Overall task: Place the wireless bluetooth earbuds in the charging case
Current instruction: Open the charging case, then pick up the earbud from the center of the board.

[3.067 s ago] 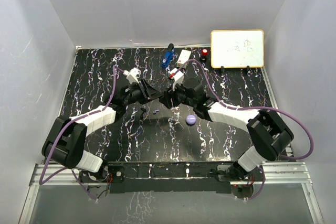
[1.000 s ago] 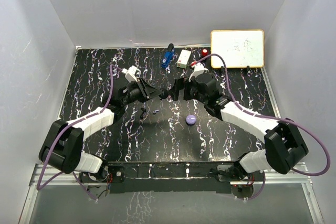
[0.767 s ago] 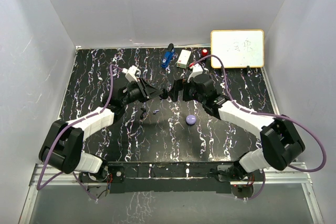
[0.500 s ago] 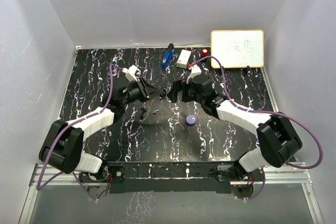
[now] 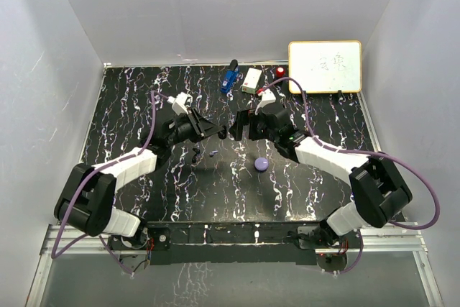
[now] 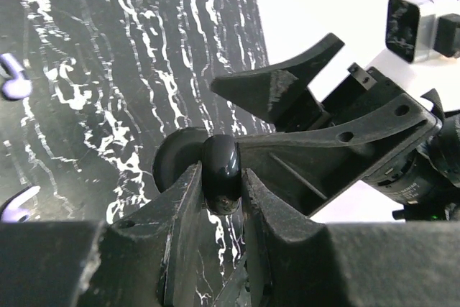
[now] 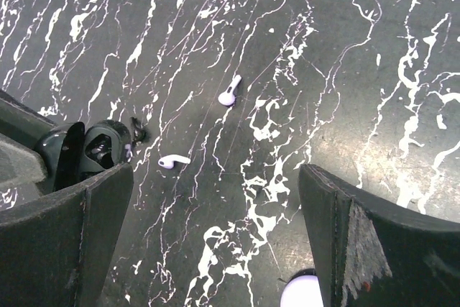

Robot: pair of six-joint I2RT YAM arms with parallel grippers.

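My left gripper [image 6: 221, 186] is shut on a glossy black round case [image 6: 221, 167], held above the table. In the right wrist view that black case [image 7: 97, 150] shows as hinged open, at the left edge. Two lavender earbuds [image 7: 229, 92] [image 7: 172, 161] lie on the marbled table, and a tiny black piece [image 7: 138, 133] lies beside the case. From above, one lavender earbud [image 5: 213, 153] lies just below the grippers. My right gripper [image 7: 215, 203] is open and empty, hovering above the earbuds, its tips close to the left gripper [image 5: 218, 131]. A closed lavender puck [image 5: 261, 164] sits to the right.
At the back stand a blue gadget [image 5: 229, 78], a white box [image 5: 251, 80], a red-capped item [image 5: 279, 72] and a whiteboard [image 5: 325, 66]. White walls enclose the black marbled table [image 5: 144, 98] on three sides.
The right arm has moved slightly right, its open gripper still close to the left gripper. The left gripper has kept its hold on the black case and barely moved.
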